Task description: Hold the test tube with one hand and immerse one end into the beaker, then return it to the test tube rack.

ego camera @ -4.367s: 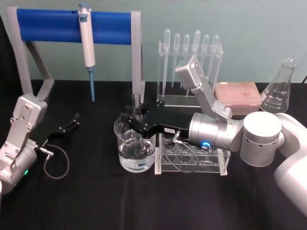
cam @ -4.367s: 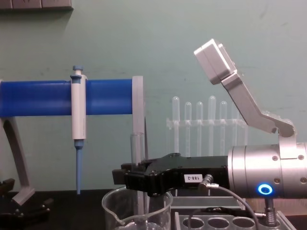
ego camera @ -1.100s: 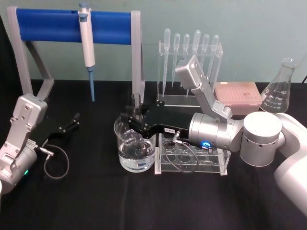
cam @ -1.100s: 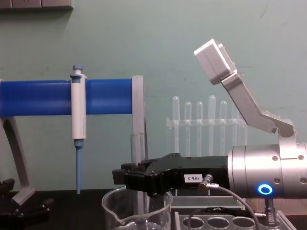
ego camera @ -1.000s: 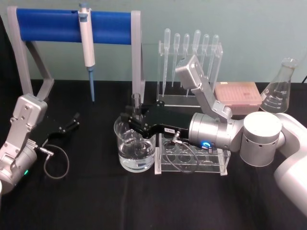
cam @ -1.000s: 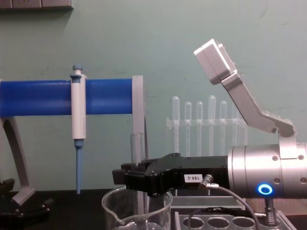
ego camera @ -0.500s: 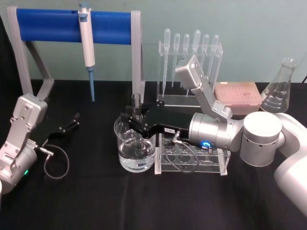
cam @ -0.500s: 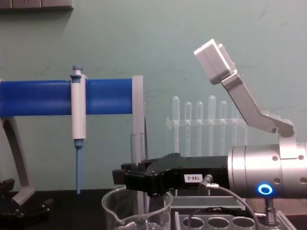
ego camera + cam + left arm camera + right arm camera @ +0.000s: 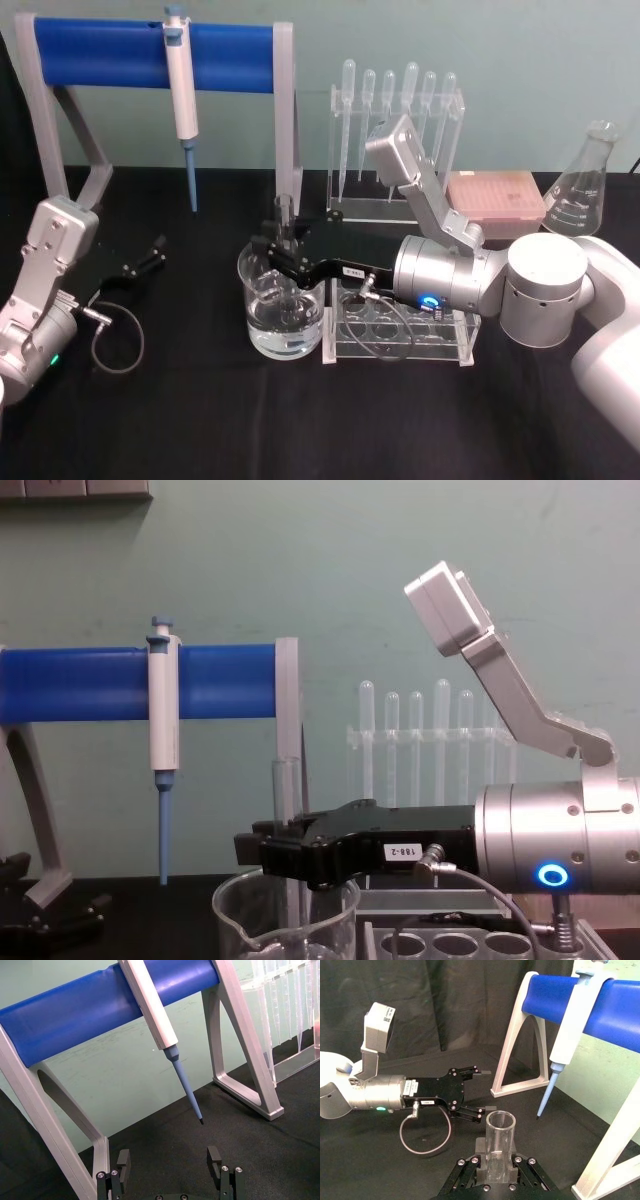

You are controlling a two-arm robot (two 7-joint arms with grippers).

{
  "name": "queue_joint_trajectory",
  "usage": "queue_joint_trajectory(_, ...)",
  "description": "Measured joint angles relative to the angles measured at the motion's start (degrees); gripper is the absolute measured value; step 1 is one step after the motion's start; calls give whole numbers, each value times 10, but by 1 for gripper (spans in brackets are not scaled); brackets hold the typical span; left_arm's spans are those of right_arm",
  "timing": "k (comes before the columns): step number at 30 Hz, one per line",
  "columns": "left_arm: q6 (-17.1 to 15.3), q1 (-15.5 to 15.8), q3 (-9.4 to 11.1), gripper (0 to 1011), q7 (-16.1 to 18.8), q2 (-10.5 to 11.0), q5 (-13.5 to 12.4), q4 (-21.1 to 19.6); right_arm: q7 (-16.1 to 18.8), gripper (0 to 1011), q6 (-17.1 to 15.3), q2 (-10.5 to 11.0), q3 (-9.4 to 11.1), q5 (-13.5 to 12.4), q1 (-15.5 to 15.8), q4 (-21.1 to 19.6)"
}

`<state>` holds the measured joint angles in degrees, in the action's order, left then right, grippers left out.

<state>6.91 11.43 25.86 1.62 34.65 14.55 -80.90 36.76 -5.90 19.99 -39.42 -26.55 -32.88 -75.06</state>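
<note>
The right pincer point(image 9: 281, 250) reaches in from the right, over the test tube rack point(image 9: 400, 335), and is clamped on the test tube point(image 9: 284, 212). It holds the tube upright above the beaker point(image 9: 283, 318). From the chest view the test tube point(image 9: 285, 795) stands straight, its open top above the black fingers and its lower part passing down inside the rim of the beaker point(image 9: 240, 910). The beaker holds clear liquid, but I cannot tell whether the rounded end touches it. The beaker sits on the black worktop point(image 9: 200, 420), just beside the left end of the rack.

In the right wrist view the right pincer point(image 9: 496, 1166) grips the test tube point(image 9: 499, 1142) on both sides, with the mouth of the glass facing the camera.

The left pincer point(image 9: 150, 255) lies low at the left of the worktop, well apart from the beaker. Its fingers point(image 9: 214, 1157) are spread wide with nothing between them, pointing toward the blue stand point(image 9: 100, 55) where a pipette point(image 9: 181, 90) hangs.
</note>
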Motion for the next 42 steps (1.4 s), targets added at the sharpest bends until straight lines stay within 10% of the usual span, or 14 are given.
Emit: queue_joint_trajectory(42, 0, 0, 0, 1000, 0, 0, 0, 0, 0, 225, 0, 0, 0, 0, 0, 0)
